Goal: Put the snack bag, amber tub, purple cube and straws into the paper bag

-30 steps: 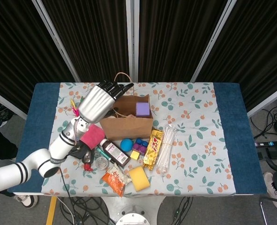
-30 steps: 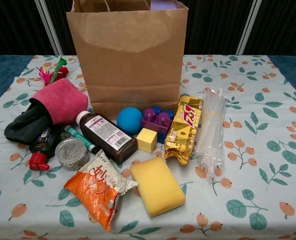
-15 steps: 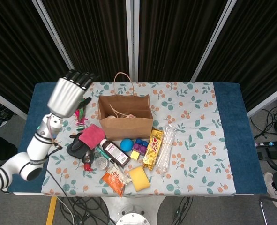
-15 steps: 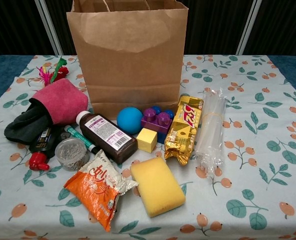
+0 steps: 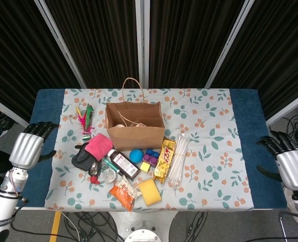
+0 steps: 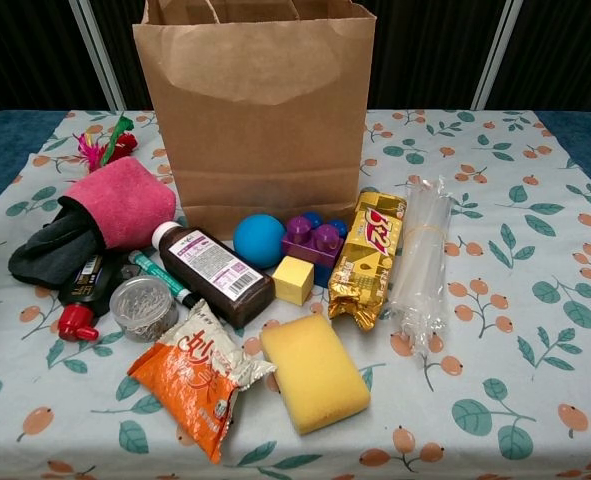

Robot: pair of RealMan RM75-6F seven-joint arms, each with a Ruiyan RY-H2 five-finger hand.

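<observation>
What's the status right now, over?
Left hand and right hand open, at the table's side edges. Straws beside paper bag. Nothing blocking.

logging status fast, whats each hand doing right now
Left hand: open, holding nothing, over the table's left edge.
Right hand: open, holding nothing, out past the table's right edge.

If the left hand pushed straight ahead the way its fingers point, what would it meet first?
Likely nothing: the left hand sits over the table's left edge, fingers pointing up-frame and right, in over the table. Depth unclear.
</observation>
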